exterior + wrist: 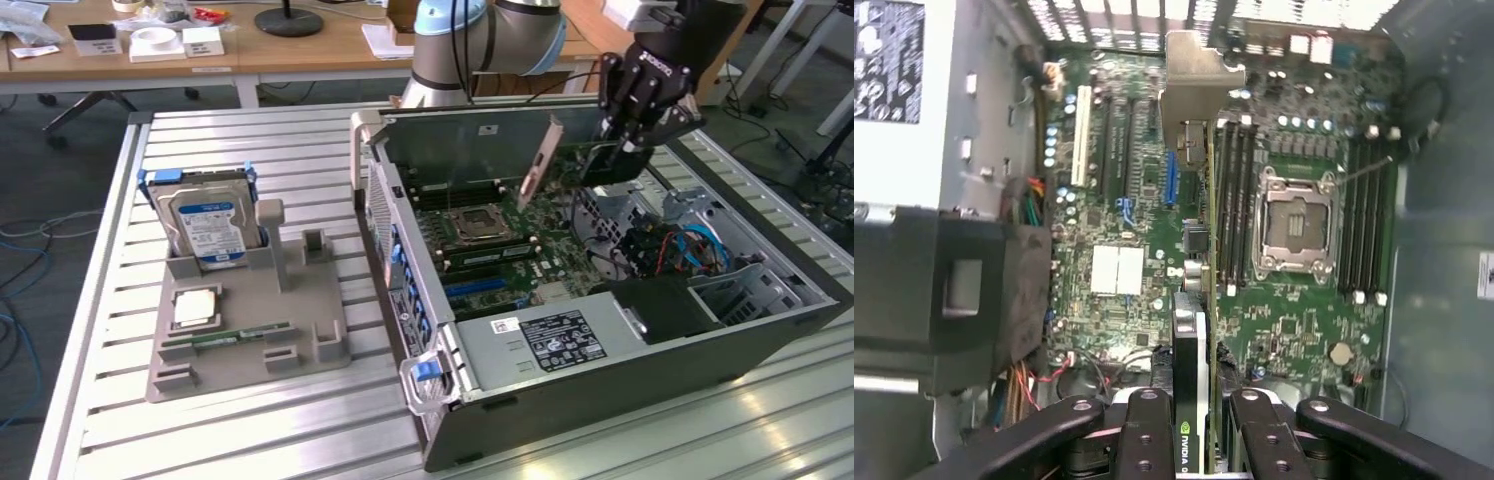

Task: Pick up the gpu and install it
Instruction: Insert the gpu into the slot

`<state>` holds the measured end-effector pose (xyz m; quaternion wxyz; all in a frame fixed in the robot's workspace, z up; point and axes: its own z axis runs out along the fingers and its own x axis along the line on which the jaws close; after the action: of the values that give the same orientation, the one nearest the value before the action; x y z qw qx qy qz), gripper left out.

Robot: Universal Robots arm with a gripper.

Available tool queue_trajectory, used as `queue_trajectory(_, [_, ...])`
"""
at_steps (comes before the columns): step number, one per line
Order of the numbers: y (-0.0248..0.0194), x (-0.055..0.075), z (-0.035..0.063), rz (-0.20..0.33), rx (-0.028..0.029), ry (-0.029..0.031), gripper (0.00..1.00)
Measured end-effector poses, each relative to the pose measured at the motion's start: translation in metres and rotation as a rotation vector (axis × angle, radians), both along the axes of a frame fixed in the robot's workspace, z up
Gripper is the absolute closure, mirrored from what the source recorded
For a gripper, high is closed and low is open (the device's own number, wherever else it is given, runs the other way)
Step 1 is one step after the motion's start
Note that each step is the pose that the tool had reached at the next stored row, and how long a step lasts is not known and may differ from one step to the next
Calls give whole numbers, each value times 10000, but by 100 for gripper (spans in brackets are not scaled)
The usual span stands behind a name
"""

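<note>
My gripper (625, 150) hangs over the open computer case (601, 400) and is shut on the gpu (583, 165). The card stands on edge above the motherboard (514, 260), its silvery end bracket (538, 168) pointing toward the case's back wall. In the wrist view the gpu (1191, 340) runs edge-on away from my gripper (1199, 425). Its black shroud with a green label sits between the two fingers (1149, 425). Its bracket (1192, 75) lies near the rear slot openings. The card hovers over the expansion slots (1116, 140), beside the memory slots (1229, 200).
An empty CPU socket (1294, 225) lies beyond the memory slots. The power supply (561, 340) and a black duct (661, 305) fill the case's near end. Outside the case, a grey tray (307, 300) holds a hard drive (207, 225), a processor (196, 308) and a memory stick (240, 334).
</note>
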<state>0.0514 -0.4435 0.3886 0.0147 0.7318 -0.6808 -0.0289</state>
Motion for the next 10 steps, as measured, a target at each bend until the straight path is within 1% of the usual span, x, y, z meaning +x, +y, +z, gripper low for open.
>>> queue_trajectory(2, [0, 0, 0, 320, -1, 0, 73])
queue_trajectory(3, [0, 0, 0, 368, 0, 0, 73])
queue_trajectory(8, [0, 0, 0, 373, -1, -6, 73])
queue_trajectory(9, [1, -5, -2, 374, 0, -37, 73])
queue_trajectory(10, [1, -13, -4, 373, -1, -90, 73])
